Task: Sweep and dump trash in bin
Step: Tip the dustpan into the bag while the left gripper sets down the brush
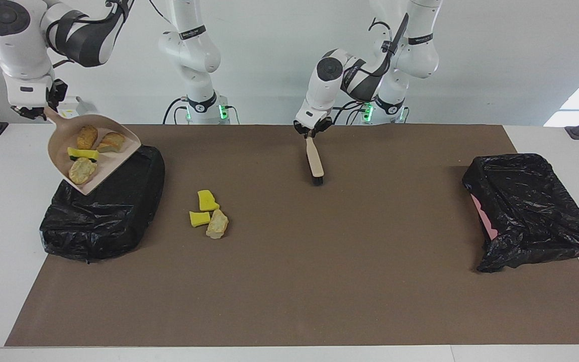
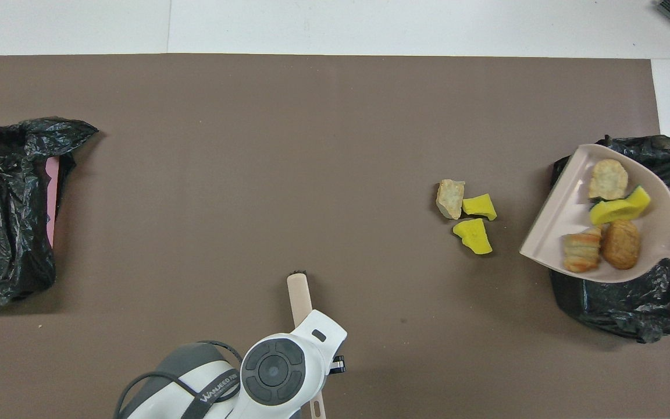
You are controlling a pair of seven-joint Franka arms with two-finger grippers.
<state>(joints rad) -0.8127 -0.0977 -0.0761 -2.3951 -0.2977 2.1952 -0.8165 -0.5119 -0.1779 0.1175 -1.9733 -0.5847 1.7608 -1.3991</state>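
Beige dustpan (image 1: pixel 99 165); yellow, tan trash (image 1: pixel 208 213); black bins (image 1: pixel 103 211).

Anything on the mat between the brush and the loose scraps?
Nothing: in both views the mat is bare between the brush and the three loose scraps.

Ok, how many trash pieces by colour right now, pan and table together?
Yellow sponge pieces: 3, one in the dustpan at, two on the mat.
Tan bread-like lumps: 4, three in the dustpan, one on the mat.
Total: 7.
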